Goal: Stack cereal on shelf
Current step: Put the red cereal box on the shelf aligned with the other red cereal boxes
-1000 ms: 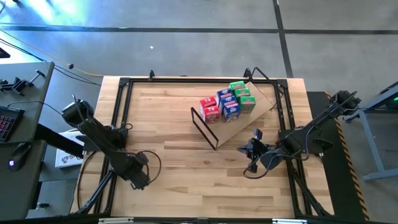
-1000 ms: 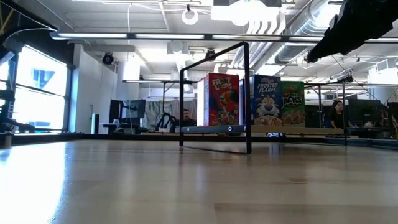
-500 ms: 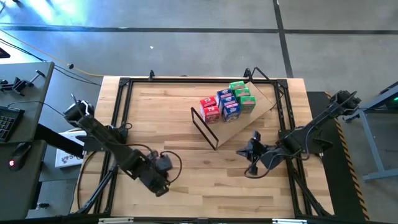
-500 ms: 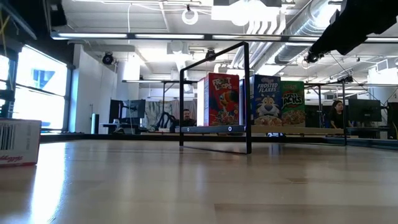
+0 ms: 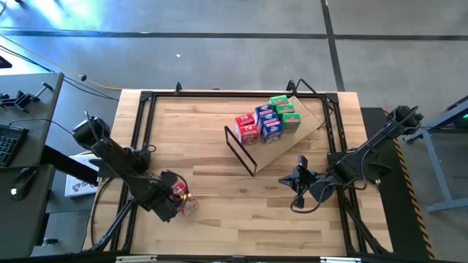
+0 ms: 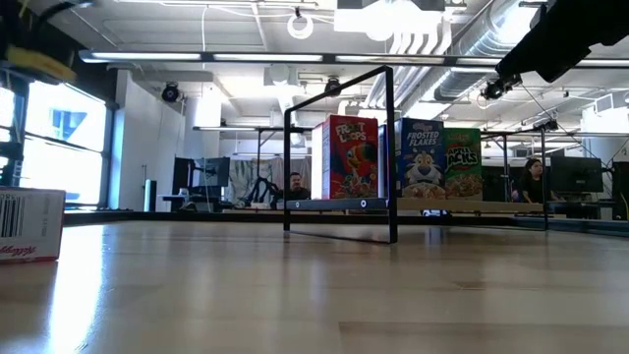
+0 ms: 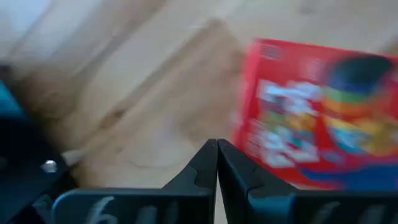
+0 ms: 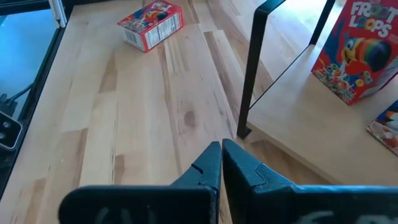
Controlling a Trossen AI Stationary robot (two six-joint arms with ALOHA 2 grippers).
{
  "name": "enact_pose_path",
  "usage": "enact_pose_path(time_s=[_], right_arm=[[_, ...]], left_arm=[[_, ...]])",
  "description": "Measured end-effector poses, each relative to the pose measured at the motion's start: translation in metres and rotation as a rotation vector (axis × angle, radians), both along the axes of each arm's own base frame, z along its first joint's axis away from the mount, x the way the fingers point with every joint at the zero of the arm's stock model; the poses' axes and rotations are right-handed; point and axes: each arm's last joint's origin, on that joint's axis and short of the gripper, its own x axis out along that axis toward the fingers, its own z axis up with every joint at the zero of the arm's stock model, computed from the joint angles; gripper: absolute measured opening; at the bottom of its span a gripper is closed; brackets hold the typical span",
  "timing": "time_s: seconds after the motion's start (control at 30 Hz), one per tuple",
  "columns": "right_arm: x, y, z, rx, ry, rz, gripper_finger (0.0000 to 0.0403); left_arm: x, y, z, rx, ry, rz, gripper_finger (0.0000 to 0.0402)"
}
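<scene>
One red cereal box [image 5: 186, 203] lies flat on the tabletop near the left front, seen too in the right wrist view [image 8: 151, 25] and at the left of the low view [image 6: 29, 224]. My left gripper [image 7: 216, 144] is shut, pointing down just beside this box [image 7: 317, 112], clear of it. Red [image 5: 247, 128], blue [image 5: 269, 124] and green [image 5: 285, 113] cereal boxes stand on the slanted shelf [image 5: 281, 152]. My right gripper [image 8: 221, 146] is shut and hovers over the table by the shelf's lower corner [image 8: 244, 132].
The shelf's black wire frame [image 5: 240, 150] stands up along its lower edge. Black rails [image 5: 142, 131] run around the tabletop. Bare wood [image 5: 219, 190] stretches between the loose box and the shelf. People [image 6: 292, 185] sit in the room beyond.
My left arm has swung out toward the table's right and near side, then drawn back toward the left, its wrist turning. A red cereal box that did not show on the table a second ago now lies flat there beside the gripper.
</scene>
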Motion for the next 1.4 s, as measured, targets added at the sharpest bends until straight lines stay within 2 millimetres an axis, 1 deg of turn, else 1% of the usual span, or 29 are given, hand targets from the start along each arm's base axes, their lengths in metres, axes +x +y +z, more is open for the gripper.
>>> enact_pose_path(time_s=[0.1, 0.17, 0.27, 0.37, 0.47, 0.57, 0.63, 0.67, 0.7, 0.77, 0.83, 0.9, 1.03, 1.13, 1.27, 1.4], right_arm=[[0.000, 0.000, 0.000, 0.000, 0.000, 0.002, 0.0002], [0.000, 0.000, 0.000, 0.000, 0.000, 0.001, 0.0002], [0.000, 0.000, 0.000, 0.001, -0.001, 0.001, 0.0002], [0.000, 0.001, 0.001, 0.008, -0.009, 0.001, 0.0002], [0.001, 0.002, 0.003, 0.024, -0.028, 0.003, 0.0002], [0.004, 0.004, 0.005, 0.063, -0.056, 0.003, 0.0002], [0.008, 0.008, 0.004, 0.112, -0.081, -0.002, 0.0002], [0.012, 0.011, 0.002, 0.135, -0.088, 0.010, 0.0002], [0.017, 0.015, 0.000, 0.158, -0.099, 0.023, 0.0002], [0.029, 0.024, -0.007, 0.201, -0.134, 0.038, 0.0004], [0.042, 0.031, -0.017, 0.238, -0.158, 0.050, 0.0011], [0.055, 0.034, -0.030, 0.270, -0.169, 0.040, 0.0024], [0.078, 0.035, -0.061, 0.364, -0.180, -0.046, 0.0055], [0.094, 0.039, -0.081, 0.385, -0.162, -0.093, 0.0060], [0.122, 0.052, -0.098, 0.390, -0.133, -0.101, 0.0041], [0.153, 0.058, -0.112, 0.408, -0.114, -0.165, 0.0010]], left_arm=[[-0.004, 0.006, -0.010, 0.025, -0.002, 0.028, 0.0003], [0.000, 0.002, -0.015, -0.007, -0.065, -0.001, 0.0003], [0.014, -0.007, -0.019, -0.096, -0.221, -0.079, 0.0003], [0.031, -0.015, -0.018, -0.151, -0.426, -0.147, 0.0003], [0.054, -0.018, -0.008, -0.151, -0.635, -0.217, 0.0003], [0.071, -0.021, 0.005, -0.170, -0.789, -0.307, 0.0003], [0.072, -0.031, 0.019, -0.188, -0.835, -0.379, 0.0003], [0.067, -0.037, 0.024, -0.204, -0.843, -0.405, 0.0003], [0.061, -0.043, 0.025, -0.220, -0.840, -0.412, 0.0003], [0.047, -0.051, 0.018, -0.248, -0.794, -0.371, 0.0003], [0.037, -0.056, 0.001, -0.266, -0.765, -0.288, 0.0003], [0.033, -0.057, -0.017, -0.257, -0.752, -0.198, 0.0003], [0.041, -0.059, -0.045, -0.254, -0.718, -0.090, 0.0003], [0.049, -0.059, -0.061, -0.263, -0.713, -0.041, 0.0003], [0.057, -0.055, -0.073, -0.247, -0.712, 0.023, 0.0003], [0.063, -0.051, -0.077, -0.222, -0.734, 0.055, 0.0003]])
